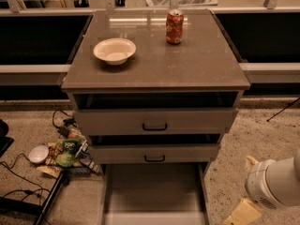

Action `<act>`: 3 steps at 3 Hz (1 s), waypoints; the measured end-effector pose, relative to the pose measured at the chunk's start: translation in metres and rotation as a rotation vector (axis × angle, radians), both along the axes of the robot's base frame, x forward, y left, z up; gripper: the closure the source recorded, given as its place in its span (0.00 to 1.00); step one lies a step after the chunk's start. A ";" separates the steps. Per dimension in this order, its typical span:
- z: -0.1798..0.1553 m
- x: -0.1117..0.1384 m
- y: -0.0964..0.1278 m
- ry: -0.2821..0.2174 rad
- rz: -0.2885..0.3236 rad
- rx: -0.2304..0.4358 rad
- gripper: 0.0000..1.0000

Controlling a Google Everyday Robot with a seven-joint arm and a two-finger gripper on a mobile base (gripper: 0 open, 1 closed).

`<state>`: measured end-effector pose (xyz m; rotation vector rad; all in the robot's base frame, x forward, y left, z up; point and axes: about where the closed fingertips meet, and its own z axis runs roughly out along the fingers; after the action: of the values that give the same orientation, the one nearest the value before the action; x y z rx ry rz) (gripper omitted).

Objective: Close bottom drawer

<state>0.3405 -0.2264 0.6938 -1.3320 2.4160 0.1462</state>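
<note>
The pincer (pixel 242 214) hangs beside the open bottom drawer (pixel 154 191), over speckled floor (pixel 265 139).

Bottom drawer (pixel 152 191) hanging wide open, gripper (pixel 243 213) moving down off to its right

It's the lowest of the three, pulled way out toward the camera, so you're looking straight down into a deep, plain grey tray with a bare bottom. Its side walls run from under the middle drawer (pixel 154 153) down to the bottom edge of the view. A paler strip there looks like the top of its front panel. The front face and handle can't be seen from this angle. It sits square, not skewed. The gripper is the yellowish bit low in the right corner, near the drawer's right wall but clear of it.
</note>
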 end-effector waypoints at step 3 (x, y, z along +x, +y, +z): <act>-0.154 -0.019 0.020 0.167 -0.081 0.080 0.38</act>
<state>0.3218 -0.2068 0.5397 -1.2291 2.5673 0.3414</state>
